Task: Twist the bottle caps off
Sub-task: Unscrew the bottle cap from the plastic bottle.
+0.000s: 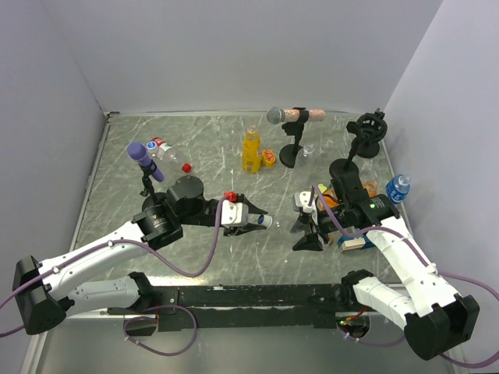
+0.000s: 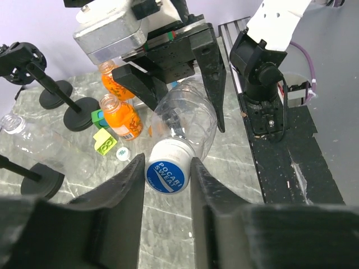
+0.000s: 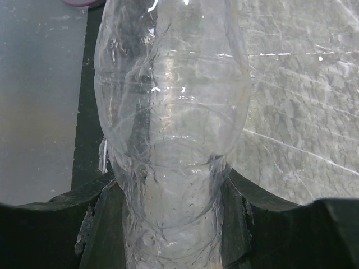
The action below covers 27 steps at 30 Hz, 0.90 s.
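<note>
**Cap grasp at the clear bottle.** The blue-and-white cap (image 2: 168, 175) sits on the mouth of the clear bottle (image 2: 188, 115), which is held level above the counter (image 2: 224, 168). The right claw (image 3: 168, 210) clamps the bottle's body. The left claw (image 2: 167, 163) has narrowed onto the cap, one finger against each flank. The bottle looks empty and light, and its thin wall would likely dent and twist. The hard little cap is best pinched across its rim. Only the left wrist view shows the cap face and finger contact. Only the right wrist view shows the wall narrowing between the fingers.
</note>
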Each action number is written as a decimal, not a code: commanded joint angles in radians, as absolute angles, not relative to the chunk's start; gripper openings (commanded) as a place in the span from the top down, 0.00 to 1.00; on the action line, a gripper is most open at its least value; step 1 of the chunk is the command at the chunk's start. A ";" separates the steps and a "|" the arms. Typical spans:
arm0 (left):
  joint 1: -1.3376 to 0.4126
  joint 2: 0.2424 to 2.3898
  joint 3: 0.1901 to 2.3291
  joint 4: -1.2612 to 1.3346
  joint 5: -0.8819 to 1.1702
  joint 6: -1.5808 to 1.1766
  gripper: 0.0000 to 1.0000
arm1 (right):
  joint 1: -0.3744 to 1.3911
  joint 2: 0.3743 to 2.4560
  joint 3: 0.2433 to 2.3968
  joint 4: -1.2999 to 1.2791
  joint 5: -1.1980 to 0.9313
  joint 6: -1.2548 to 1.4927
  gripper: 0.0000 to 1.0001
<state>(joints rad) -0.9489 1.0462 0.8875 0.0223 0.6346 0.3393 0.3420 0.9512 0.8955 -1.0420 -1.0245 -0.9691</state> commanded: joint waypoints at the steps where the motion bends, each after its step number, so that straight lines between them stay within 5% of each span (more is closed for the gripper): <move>1: -0.953 1.046 0.934 0.020 0.669 0.333 0.76 | 0.334 0.940 0.908 -1.039 -1.069 -0.996 0.71; 6: -0.953 1.025 0.928 0.009 0.649 0.240 0.99 | 0.334 0.945 0.910 -1.040 -1.069 -0.997 0.71; 12: -0.957 1.008 0.934 0.065 0.487 -0.287 0.99 | 0.334 0.946 0.910 -1.039 -1.069 -0.996 0.71; 17: -0.965 1.063 1.104 -0.211 0.286 -0.781 0.99 | 0.334 0.951 0.913 -1.039 -1.069 -0.997 0.71; 24: -1.019 1.124 1.190 -0.388 0.203 -0.884 0.99 | 0.334 0.973 0.936 -1.060 -1.075 -1.009 0.71; 25: -1.017 1.126 1.189 -0.388 0.198 -0.867 0.98 | 0.334 0.968 0.936 -1.060 -1.072 -1.008 0.71; 27: -1.019 1.135 1.187 -0.388 0.199 -0.827 0.78 | 0.334 0.959 0.925 -1.051 -1.068 -1.000 0.71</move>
<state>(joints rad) -1.0077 1.1275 1.1397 -0.3832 0.2359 -0.7666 0.3359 0.9680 0.8978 -1.0649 -1.0676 -0.9649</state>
